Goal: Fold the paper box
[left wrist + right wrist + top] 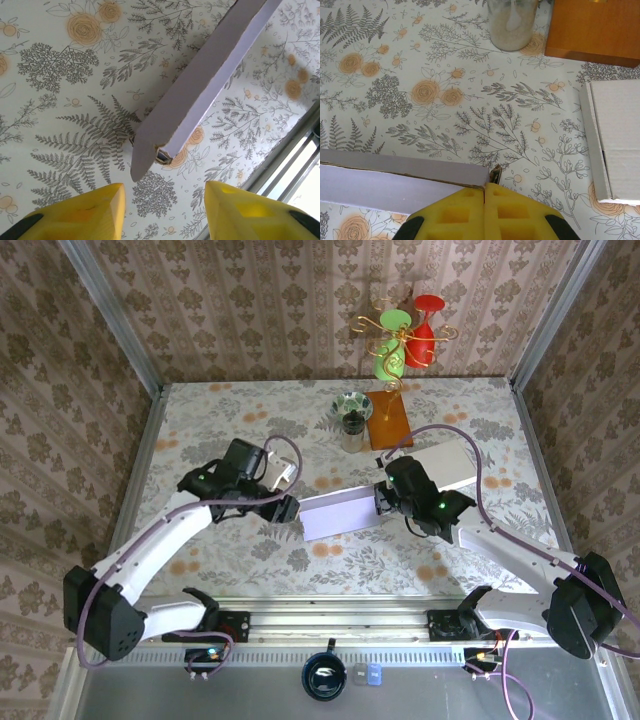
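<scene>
Arms: two, white, reaching in from the near edge toward one lavender paper box (340, 515) (210, 85) (395, 182) held up above mid-worktop. The left fingers (285, 508) (85, 210) stand apart, the box's left end just ahead of them and untouched. The right fingers (385, 502) (455, 215) are pressed together at the box's right end; whether they pinch a flap I cannot tell.

Farther back lie one flat white carton (445, 465) (620, 140), one glass jar (352, 425) (512, 22) and one orange board (388, 418) (595, 30). Two goblets, one green (390, 355) and one red (425, 330), hang on a gold wire stand. One dark mug (322, 677) sits by the near rail.

The worktop (230, 410) wears a pale cloth of grey ferns and orange roses. Brown patterned wallpaper (250, 300) covers three walls.
</scene>
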`<state>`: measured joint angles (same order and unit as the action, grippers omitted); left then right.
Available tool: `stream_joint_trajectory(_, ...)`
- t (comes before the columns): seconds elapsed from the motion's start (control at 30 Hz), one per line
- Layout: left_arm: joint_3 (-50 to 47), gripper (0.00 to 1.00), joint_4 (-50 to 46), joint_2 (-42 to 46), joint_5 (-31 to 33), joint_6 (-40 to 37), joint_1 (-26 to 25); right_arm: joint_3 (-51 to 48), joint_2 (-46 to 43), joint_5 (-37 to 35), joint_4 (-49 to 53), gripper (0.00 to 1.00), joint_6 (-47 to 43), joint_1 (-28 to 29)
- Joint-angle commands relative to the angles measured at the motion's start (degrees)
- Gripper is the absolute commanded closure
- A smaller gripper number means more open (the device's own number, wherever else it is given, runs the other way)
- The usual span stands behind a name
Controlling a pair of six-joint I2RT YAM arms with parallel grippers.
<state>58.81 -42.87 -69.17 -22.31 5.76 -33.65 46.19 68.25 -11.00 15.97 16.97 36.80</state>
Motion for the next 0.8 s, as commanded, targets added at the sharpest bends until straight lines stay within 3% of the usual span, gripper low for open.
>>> stream_joint_trajectory(0.0, 2.75, 0.54, -2.85, -0.88, 1.62, -2.29, 0.19, 0.39, 0.49, 0.55, 5.23, 1.00, 1.38, 0.56)
stream_joint_trajectory(0.23, 3.32, 0.57, -3.03, -3.03, 3.95, -3.30, -0.80, 0.04, 0.04, 0.37, 5.39, 1.00, 1.52, 0.56)
stream_joint_trajectory(0.77, 4.06, 0.78, -1.01, -5.36, 6.99, -2.69, -3.09, -0.14, -0.19, 0.30, 5.66, 1.00, 1.81, 0.56)
